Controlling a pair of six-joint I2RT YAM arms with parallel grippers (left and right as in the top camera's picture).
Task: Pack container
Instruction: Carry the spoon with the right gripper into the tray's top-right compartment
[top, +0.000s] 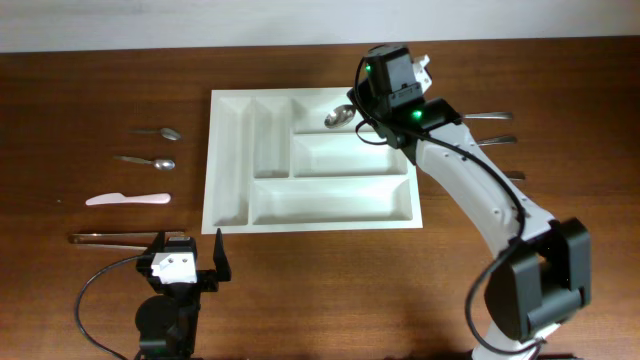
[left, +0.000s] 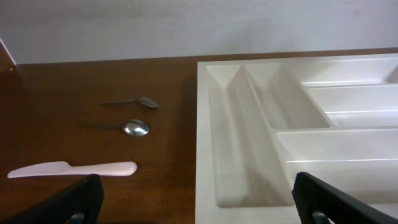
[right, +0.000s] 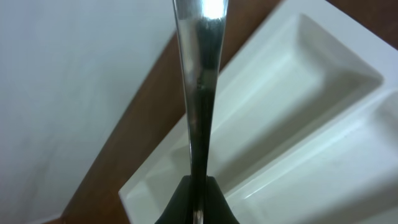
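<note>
1. The container (top: 232, 170), a broad white plastic tray, lies flat in the middle of the table (top: 60, 80).
2. It looks light, stiff and smooth-walled, so a nudge would probably slide it on the wood. If it had to be moved, the raised outer rim is the place to take hold.
3. The right tool (right: 198, 186) is clamped on the thin handle of a spoon (right: 198, 93). The spoon's bowl is at the far wide compartment, and whether it touches the floor there is unclear.
4. The polished metal looks slick, so a grip across the handle's flat faces suits it best.
5. The left tool (top: 191, 245) stands spread wide and holds nothing, near the container's near-left corner.
6. A pink knife (left: 71, 168) and two small spoons (left: 134, 128) lie flat on the table to the left of the container, well apart from it. Mid-handle is the likely place to grip them.
</note>
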